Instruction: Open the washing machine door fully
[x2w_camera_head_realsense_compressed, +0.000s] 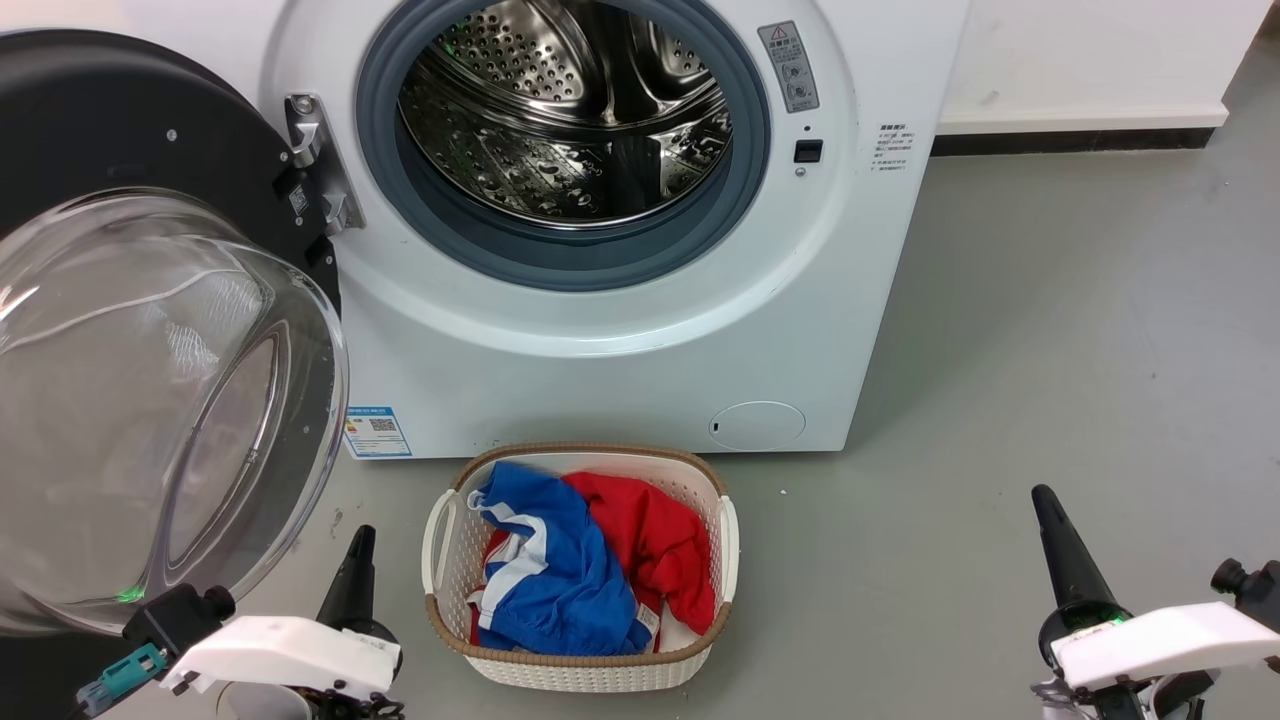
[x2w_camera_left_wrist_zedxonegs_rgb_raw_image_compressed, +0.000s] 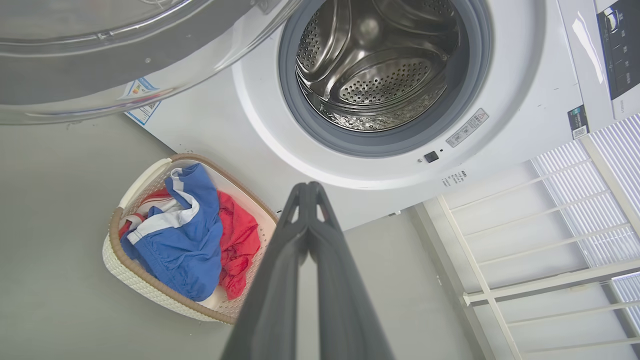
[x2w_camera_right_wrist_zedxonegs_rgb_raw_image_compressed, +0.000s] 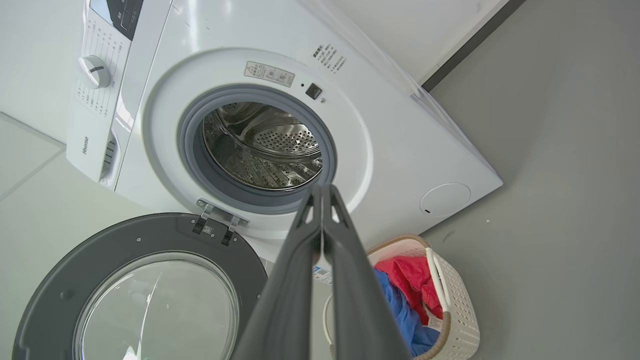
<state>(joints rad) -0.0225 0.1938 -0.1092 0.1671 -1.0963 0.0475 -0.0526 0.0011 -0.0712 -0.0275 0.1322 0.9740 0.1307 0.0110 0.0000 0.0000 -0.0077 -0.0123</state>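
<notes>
At the bottom of the head view, the left gripper (x2w_camera_head_realsense_compressed: 360, 540) is being held low over the grey floor (x2w_camera_head_realsense_compressed: 1050, 330), and its two dark fingers are being pressed together with nothing between them. At the lower right, the right gripper (x2w_camera_head_realsense_compressed: 1043, 497) is being held the same way, its fingers closed on nothing, well apart from the left one. Between the two, a little farther out, a white woven basket (x2w_camera_head_realsense_compressed: 585, 678) with a brown rim is being shown standing on the floor just in front of the washing machine (x2w_camera_head_realsense_compressed: 620, 370); a blue garment (x2w_camera_head_realsense_compressed: 560, 580) and a red garment (x2w_camera_head_realsense_compressed: 655, 540) are being carried in it, the blue one lying partly over the red. Above the left gripper, the washing machine door (x2w_camera_head_realsense_compressed: 150, 330) is being held swung well away from the opening on its metal hinge (x2w_camera_head_realsense_compressed: 320, 160), its clear glass bowl bulging towards the camera and its black ring being seen behind. Beyond the basket, a blue label (x2w_camera_head_realsense_compressed: 377, 432) and a round flap (x2w_camera_head_realsense_compressed: 757, 425) are being shown low on the white front. Higher up, the grey rubber gasket (x2w_camera_head_realsense_compressed: 560, 265) and the perforated steel drum (x2w_camera_head_realsense_compressed: 570, 110) are being left fully exposed, with a white wall (x2w_camera_head_realsense_compressed: 1080, 60) being seen behind the machine.
</notes>
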